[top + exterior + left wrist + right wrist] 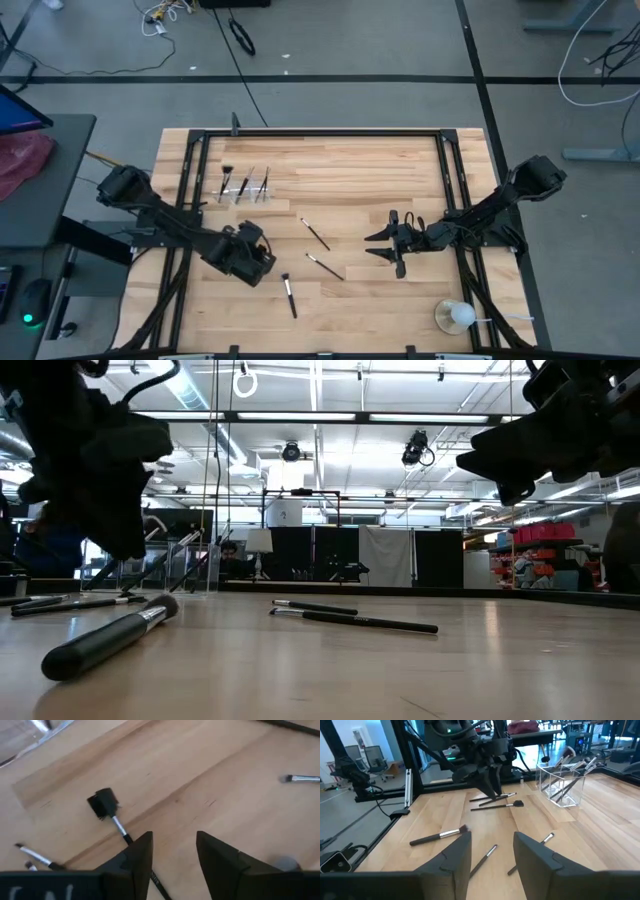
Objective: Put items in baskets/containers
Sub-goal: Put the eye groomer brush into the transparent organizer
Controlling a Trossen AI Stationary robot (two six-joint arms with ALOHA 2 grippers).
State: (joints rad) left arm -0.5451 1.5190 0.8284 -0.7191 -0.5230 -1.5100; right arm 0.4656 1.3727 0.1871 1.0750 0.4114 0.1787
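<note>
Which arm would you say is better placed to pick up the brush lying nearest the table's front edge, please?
Probably the left. The left gripper hangs open right beside that brush, while the right gripper, also open, sits farther off across the table, nearer two other brushes.

No text, label, brand, number or sign can be read anywhere in these views.

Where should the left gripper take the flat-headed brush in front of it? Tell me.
On the brush, the handle just behind the silver ferrule, from straight above, left gripper straddling it: it lies flat, and the bristles are soft.
</note>
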